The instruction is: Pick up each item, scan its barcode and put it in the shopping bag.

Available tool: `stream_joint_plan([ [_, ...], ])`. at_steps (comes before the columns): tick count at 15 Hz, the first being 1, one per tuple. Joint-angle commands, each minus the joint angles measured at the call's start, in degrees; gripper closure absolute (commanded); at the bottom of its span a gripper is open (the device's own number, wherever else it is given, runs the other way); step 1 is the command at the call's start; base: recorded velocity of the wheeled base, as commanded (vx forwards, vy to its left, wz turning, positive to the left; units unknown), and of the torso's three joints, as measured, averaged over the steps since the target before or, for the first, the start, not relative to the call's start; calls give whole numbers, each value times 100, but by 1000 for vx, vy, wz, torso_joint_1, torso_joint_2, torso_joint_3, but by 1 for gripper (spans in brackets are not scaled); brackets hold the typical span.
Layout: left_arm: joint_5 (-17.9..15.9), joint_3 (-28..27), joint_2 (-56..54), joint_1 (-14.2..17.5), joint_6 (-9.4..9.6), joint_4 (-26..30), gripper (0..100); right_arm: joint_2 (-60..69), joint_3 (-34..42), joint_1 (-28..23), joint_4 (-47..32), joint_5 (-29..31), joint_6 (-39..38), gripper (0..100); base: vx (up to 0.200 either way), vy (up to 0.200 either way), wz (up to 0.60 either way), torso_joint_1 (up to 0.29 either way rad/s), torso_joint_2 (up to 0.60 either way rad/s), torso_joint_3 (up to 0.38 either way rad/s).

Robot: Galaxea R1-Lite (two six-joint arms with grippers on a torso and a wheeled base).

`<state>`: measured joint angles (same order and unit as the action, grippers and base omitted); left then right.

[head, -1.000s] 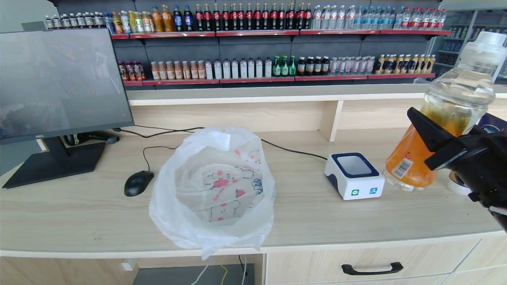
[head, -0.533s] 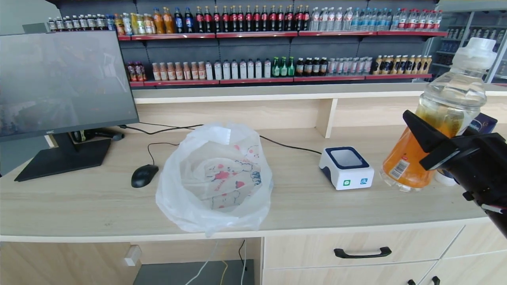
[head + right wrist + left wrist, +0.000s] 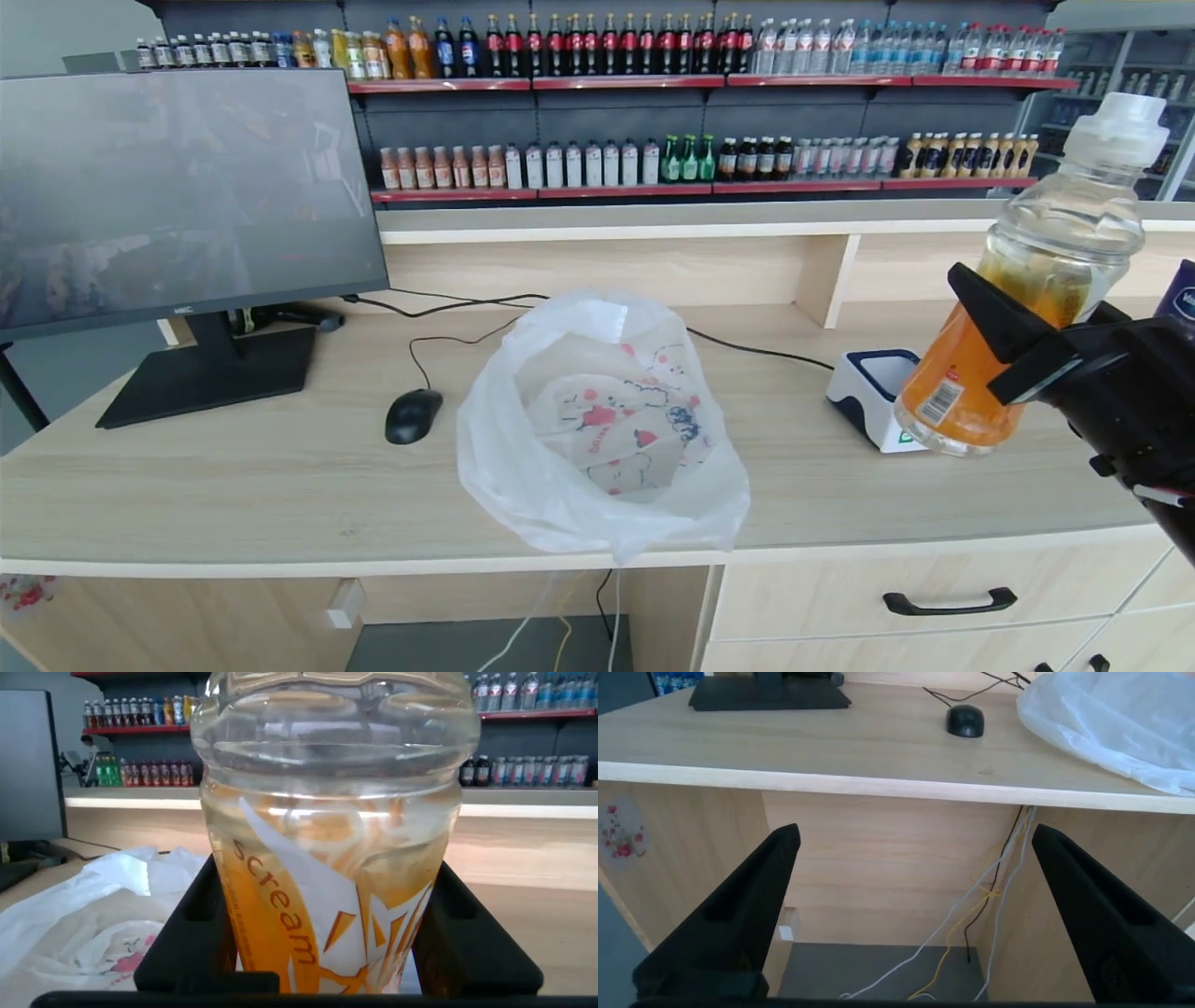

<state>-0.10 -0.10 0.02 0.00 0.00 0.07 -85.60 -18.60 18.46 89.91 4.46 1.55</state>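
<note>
one bottle (image 3: 957, 373) of orange drink is at the right of the head view, up off the bench (image 3: 233, 485) and leaning a little. the right pincer (image 3: 1013, 322) has hold of it, one black finger on each side of the bottle's middle. its white cap points to the upper right. one white scanner (image 3: 868, 392) sits on the bench just behind the bottle's bottom, partly hidden by it. one white shopping bag (image 3: 504, 467) stands open in the middle of the picture, near the bench's front edge. to its left are one black mouse (image 3: 413, 416) and one monitor (image 3: 177, 196). the left pincer (image 3: 915, 849) is spread wide and holds nothing - it hangs lower than the bench top.
</note>
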Motion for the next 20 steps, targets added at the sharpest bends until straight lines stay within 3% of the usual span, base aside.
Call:
stream_joint_plan([
  [1,10,1,-2,0,0,1,0,0,6,0,9,2,3,100,0,200,0,2,-7,-2],
  [9,1,1,-2,0,9,1,0,-35,15,-105,9,-7,39,100,0,0,0,0,0,0],
  [13,1,1,-2,0,9,1,0,-35,15,-97,9,-7,39,100,0,0,600,4,2,5],
  [17,1,1,-2,0,9,1,0,-71,-47,-97,9,-42,74,100,0,0,0,0,0,0],
  [20,1,1,-2,0,9,1,0,-449,-311,185,9,-59,47,100,0,0,0,0,0,0],
])
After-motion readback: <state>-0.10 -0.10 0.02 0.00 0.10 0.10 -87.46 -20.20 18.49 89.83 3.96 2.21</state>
